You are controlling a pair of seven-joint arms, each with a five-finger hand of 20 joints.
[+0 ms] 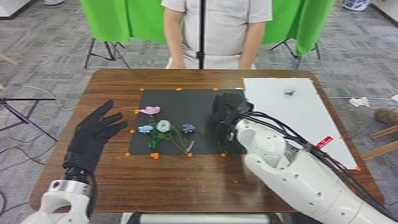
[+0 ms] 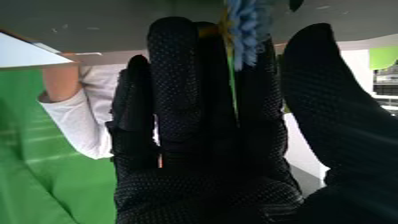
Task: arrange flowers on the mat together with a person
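The right hand (image 1: 229,114) is over the right part of the black mat (image 1: 182,96). In the right wrist view, the right hand (image 2: 200,135) has nearly straight fingers, its thumb apart. A blue flower (image 2: 246,25) shows at those fingers, its green stem running down between them; it is gripped. On the mat's left half lie a pink flower (image 1: 150,110), a light blue flower (image 1: 146,129), a pale flower (image 1: 163,126) and a blue flower (image 1: 188,128), with green stems toward the near edge. The left hand (image 1: 91,134) stands open left of the mat.
A white sheet (image 1: 306,120) adjoins the black mat on the right, with a small dark object (image 1: 290,92) near its far end. Orange marks dot the mat edges. The brown table (image 1: 191,182) extends toward the robot.
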